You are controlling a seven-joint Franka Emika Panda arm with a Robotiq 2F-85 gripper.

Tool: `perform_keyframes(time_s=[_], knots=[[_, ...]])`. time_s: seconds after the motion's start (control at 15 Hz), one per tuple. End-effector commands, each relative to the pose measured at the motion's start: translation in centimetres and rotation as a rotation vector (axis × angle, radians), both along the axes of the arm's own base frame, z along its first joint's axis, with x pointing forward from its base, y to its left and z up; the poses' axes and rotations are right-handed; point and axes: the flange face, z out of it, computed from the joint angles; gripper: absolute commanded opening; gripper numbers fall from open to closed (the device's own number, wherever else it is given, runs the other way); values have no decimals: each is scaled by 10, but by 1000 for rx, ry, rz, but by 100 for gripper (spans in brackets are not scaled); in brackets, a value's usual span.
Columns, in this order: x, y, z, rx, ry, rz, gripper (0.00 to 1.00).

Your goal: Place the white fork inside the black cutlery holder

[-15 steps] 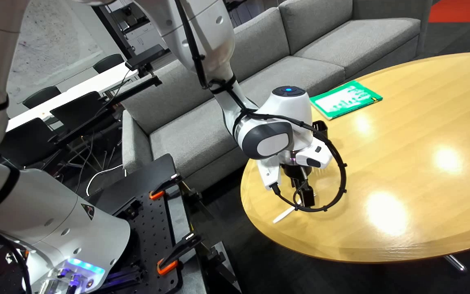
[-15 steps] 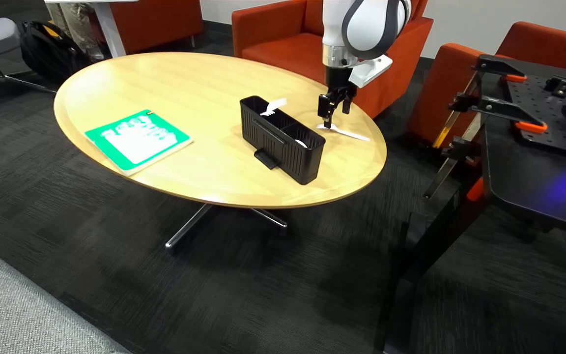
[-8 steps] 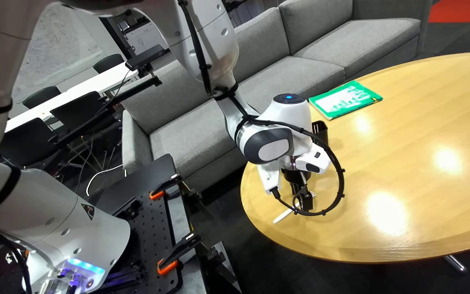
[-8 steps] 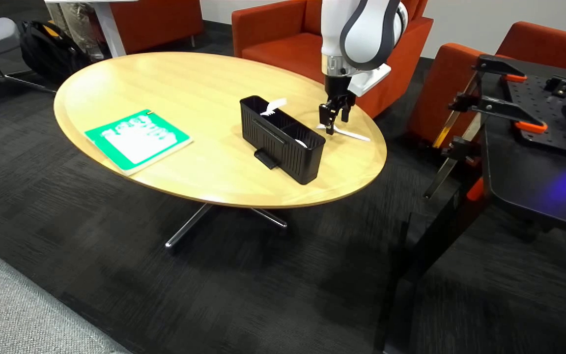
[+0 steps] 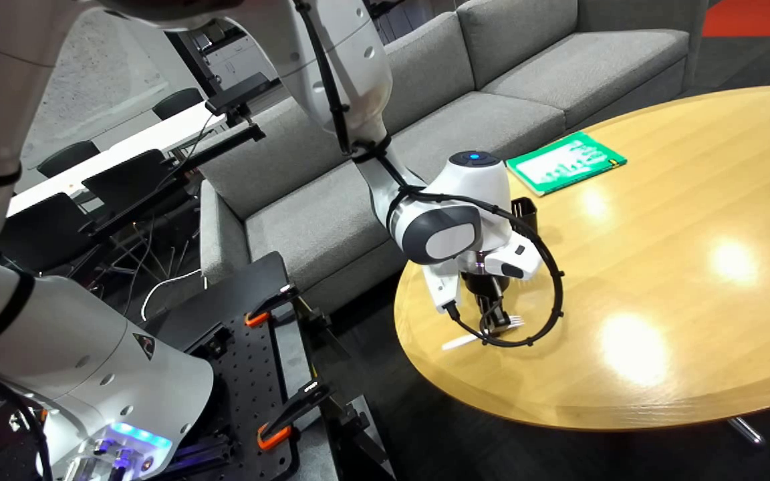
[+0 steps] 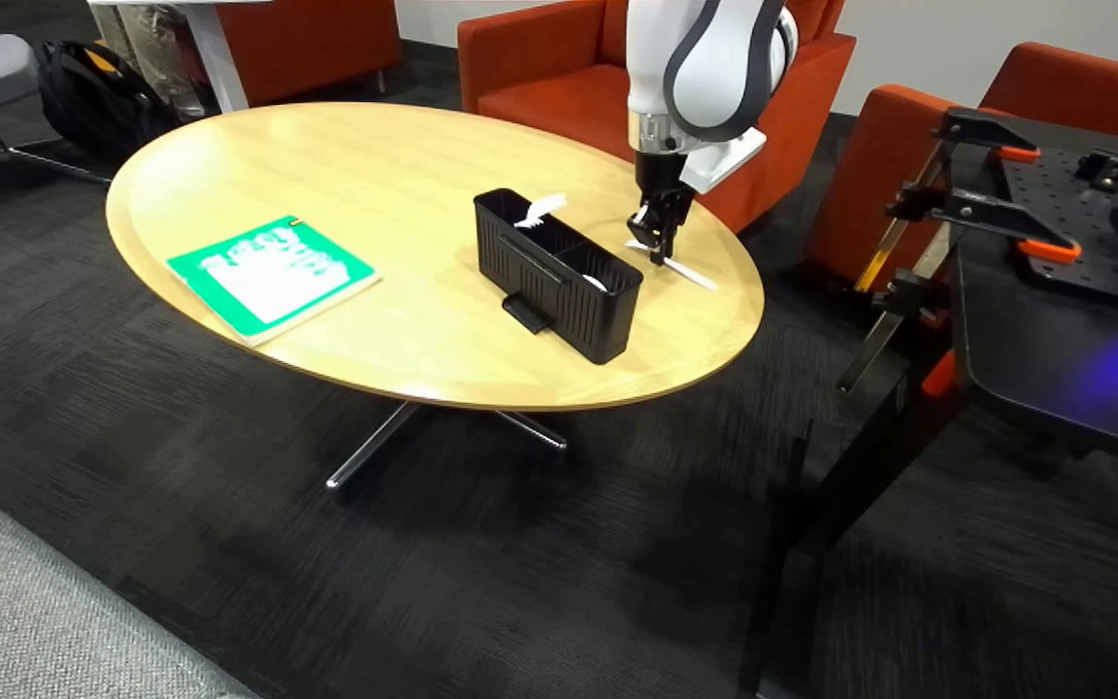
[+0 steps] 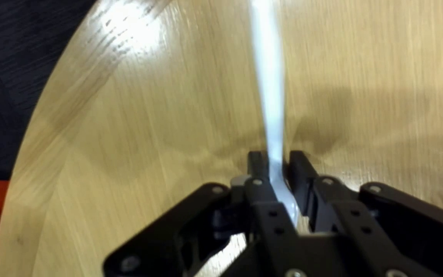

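In the wrist view the white fork point(image 7: 269, 77) runs up from between my fingertips, its handle pointing away. My gripper point(image 7: 275, 163) is shut on it at the neck, both fingers close against its sides. A finger partly covers the fork's head. Seen in an exterior view, the handle point(image 6: 690, 274) lies at or just above the table, under the gripper point(image 6: 658, 254). Tines point(image 5: 515, 322) stick out past the fingers in an exterior view. The black cutlery holder point(image 6: 540, 277) stands upright beside the gripper, with white pieces point(image 6: 544, 208) in it; the arm partly hides it in an exterior view point(image 5: 525, 208).
A green-and-white book point(image 6: 273, 272) lies on the oval wooden table point(image 6: 394, 359), beyond the holder. The table's rounded edge point(image 7: 58, 127) passes close to the gripper. A grey sofa point(image 5: 425, 133) and an orange armchair point(image 6: 559, 107) stand around the table.
The gripper came down over the fork, and its fingers have closed around the neck. The fork has turned a little and its handle end has shifted. The holder has stayed put.
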Motion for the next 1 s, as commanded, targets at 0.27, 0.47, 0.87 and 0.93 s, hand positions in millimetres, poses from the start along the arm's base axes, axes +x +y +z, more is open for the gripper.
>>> perform_keyframes(time_s=[0.27, 0.47, 0.87, 0.93], knots=[[4, 3, 29, -40, -7, -16, 3], [2, 3, 76, -69, -87, -20, 3], [-5, 13, 186, -71, -296, -26, 3], [-6, 18, 204, -62, -333, -19, 3]])
